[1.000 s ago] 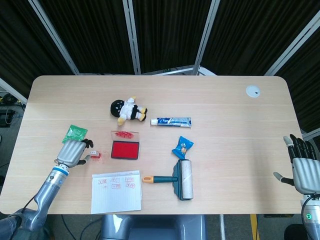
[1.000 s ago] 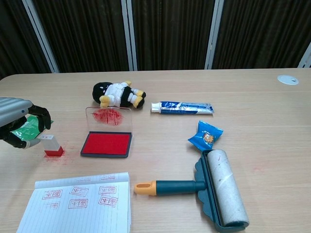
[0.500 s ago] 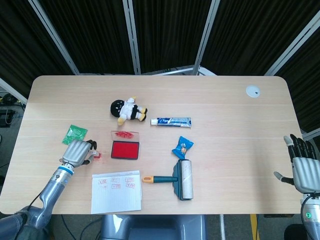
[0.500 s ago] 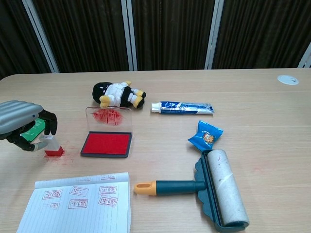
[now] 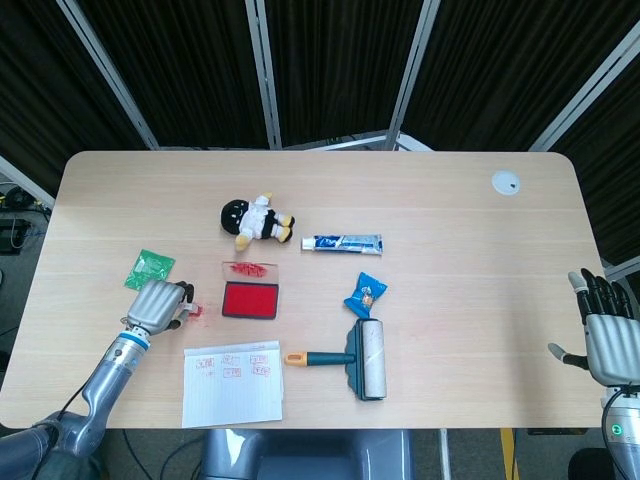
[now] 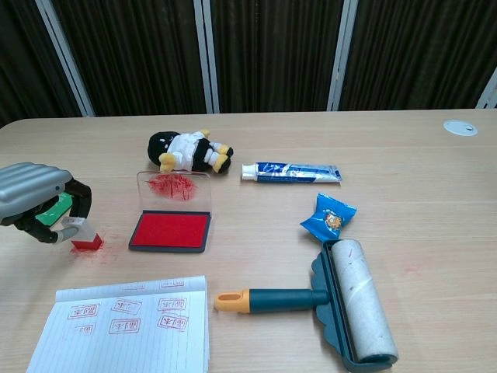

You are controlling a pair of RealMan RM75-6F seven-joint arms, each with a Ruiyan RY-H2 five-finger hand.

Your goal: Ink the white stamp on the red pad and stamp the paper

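Note:
The white stamp [image 6: 86,235] with its red base stands on the table left of the open red ink pad [image 6: 171,230]. My left hand [image 6: 35,198] curls over it, thumb and fingers closed on its white top. From the head view the left hand [image 5: 158,305] covers most of the stamp [image 5: 191,308], beside the ink pad [image 5: 249,300]. The lined paper [image 5: 232,382], with several red stamp marks on it, lies at the near edge in front of the pad; the chest view shows the paper [image 6: 128,326] too. My right hand [image 5: 607,340] hangs open off the table's right edge.
A plush doll [image 5: 257,221] and a toothpaste tube [image 5: 342,242] lie behind the pad. A blue snack packet [image 5: 366,292] and a lint roller [image 5: 365,358] lie to its right. A green packet [image 5: 150,268] sits behind my left hand. A white disc [image 5: 506,182] is far right.
My left hand has moved right over the stamp and its fingers have closed in around the stamp's top. The stamp has stayed in place. The right hand has not moved.

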